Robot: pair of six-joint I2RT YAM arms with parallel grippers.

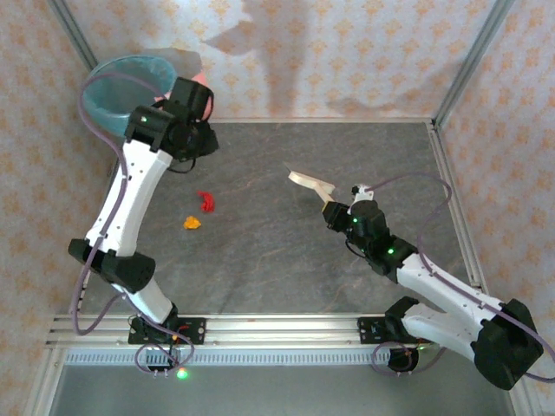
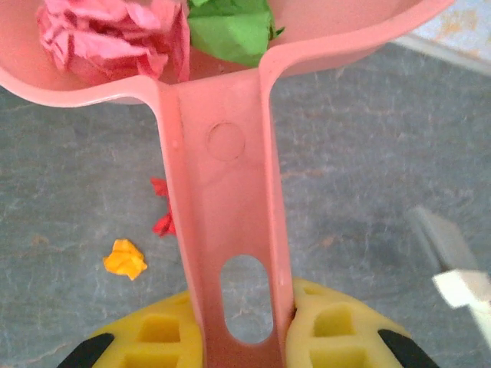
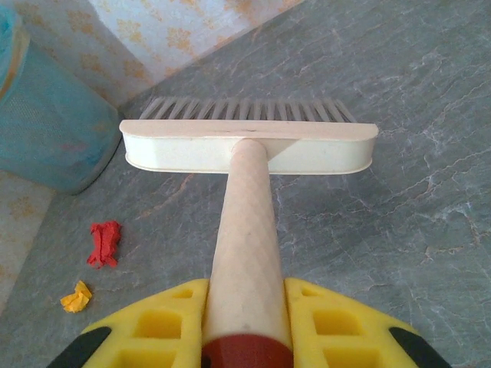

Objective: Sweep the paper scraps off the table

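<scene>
Left claw (image 2: pixel 238 330): clamped on pink plastic dustpan (image 2: pixel 222 153); tilt risks spilling crumpled paper scraps (image 2: pixel 100 38).
Right claw (image 3: pixel 245 322): clamped on cream wooden brush (image 3: pixel 249 146).

Dark grey, stone-marbled surface (image 1: pixel 286 260), edged by aluminium rails (image 1: pixel 260 326), bearing two paper scraps left of centre, a red scrap (image 1: pixel 205 202) and, near it toward the near edge but not touching, an orange scrap (image 1: pixel 192 223); a teal bin (image 1: pixel 121 87) stands at the far-left corner.
</scene>
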